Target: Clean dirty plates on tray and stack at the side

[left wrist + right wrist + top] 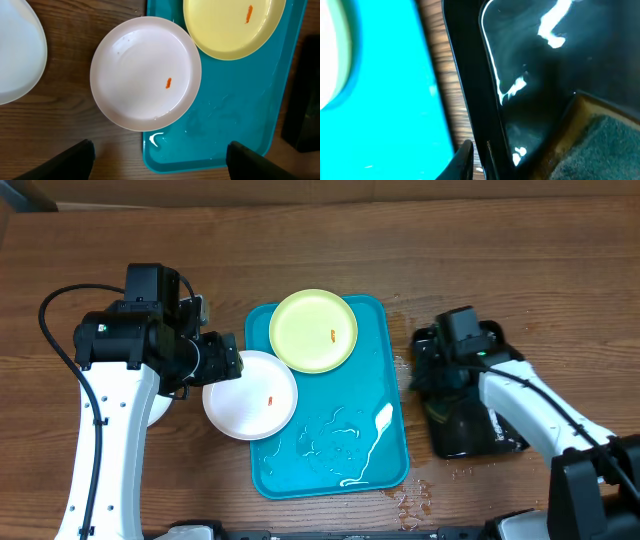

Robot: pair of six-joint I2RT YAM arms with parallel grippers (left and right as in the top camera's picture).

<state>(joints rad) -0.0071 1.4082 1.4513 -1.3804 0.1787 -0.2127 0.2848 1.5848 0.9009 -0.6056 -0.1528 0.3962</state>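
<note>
Left fingers (75, 161) are spread wide apart and pinch nothing; from above they sit at about 10 o'clock of a white plate (250, 395), right by its rim. At 9 o'clock of that plate, with bare wood between, a second white plate (17, 50) lies on the brown table (100, 240); the left arm hides most of it from above. The first white plate lies flat, partly on the table and partly over the 9 o'clock rim of the blue tray (380, 360); it has a small orange speck (168, 83) near its middle. At 1 o'clock of it a yellow-green plate (313, 330) rests at the tray's 12 o'clock end, touching the white plate's rim; it has an orange speck too. The tray's 6 o'clock half is bare and wet, with a white smear (380, 425); water drops (412, 502) sit on the table at the tray's 5 o'clock corner. A shiny black tray (470, 435) lies at 3 o'clock of the blue tray, with a strip of table between them; a rough grey-green pad (607, 145) lies in it. Right fingers (464, 161) are over the black tray's rim; they are nearly shut.
</note>
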